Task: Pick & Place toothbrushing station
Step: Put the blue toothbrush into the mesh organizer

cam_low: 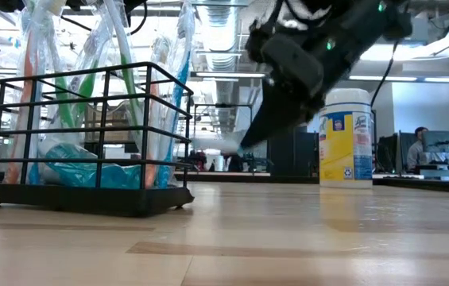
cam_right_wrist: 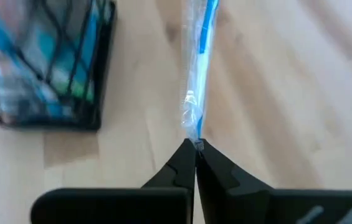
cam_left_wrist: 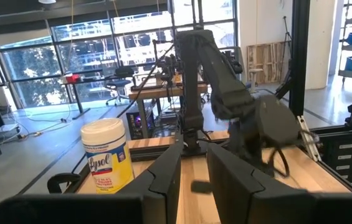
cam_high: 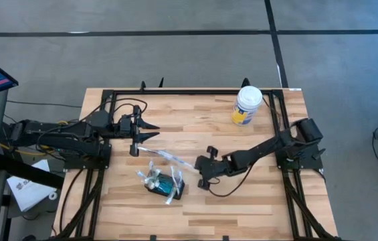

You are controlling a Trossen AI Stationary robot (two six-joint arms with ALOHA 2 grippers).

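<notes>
My right gripper (cam_right_wrist: 195,144) has its two dark fingers pressed together on the near end of a clear-wrapped toothbrush with a blue handle (cam_right_wrist: 199,56). The wrist view shows the wrapper's tip pinched right at the fingertips, with the rest sticking out away from me above the light wooden table (cam_high: 255,194). I judge this to be the pick step: the grasp looks made, the lift just begun.

Just beside the brush sits the toothbrushing station (cam_high: 164,184), a small black wire-frame box with a solid base. It is already stuffed with wrapped brushes and something teal, and it stands toward the table's front edge. Next I expect to raise the brush higher, swing it over the station's open top and lower it between the wires without snagging the wrapper. My hold is only on thin plastic, so it may slip.

Farther off, my left gripper (cam_high: 150,129) waits over the table's left rear part; its fingers stand slightly apart and hold nothing. At the far right corner stands a round white-lidded, yellow-labelled wipes canister (cam_high: 247,106).

From above, my arm covers the grip point, and I cannot count the brushes in the station.
</notes>
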